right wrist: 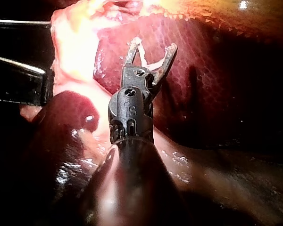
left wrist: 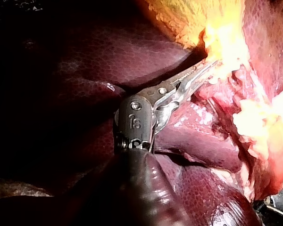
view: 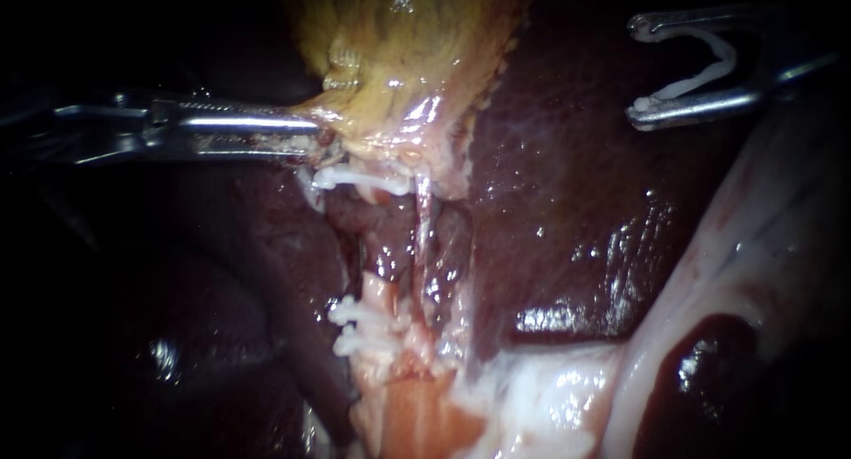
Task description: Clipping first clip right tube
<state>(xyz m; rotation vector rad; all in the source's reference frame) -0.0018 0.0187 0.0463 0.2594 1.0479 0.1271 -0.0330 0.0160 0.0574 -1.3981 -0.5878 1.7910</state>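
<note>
My left instrument clamps the gallbladder to stretch the right tube, while upper right my right instrument's wide jaws hold a clip.

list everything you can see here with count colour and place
gallbladder: 1, yellow, upper centre
liver: 1, dark red, around it
right tube: 1, pale, thin, below the gallbladder, unclipped
placed clips: 3, white, left of that tube
loaded clip: 1, white, open, held in the right tool
pale tissue: 1 band, whitish, lower right
left tool: 1, metal, jaws shut on gallbladder's lower edge
right tool: 1, metal, upper right, over the liver
</note>
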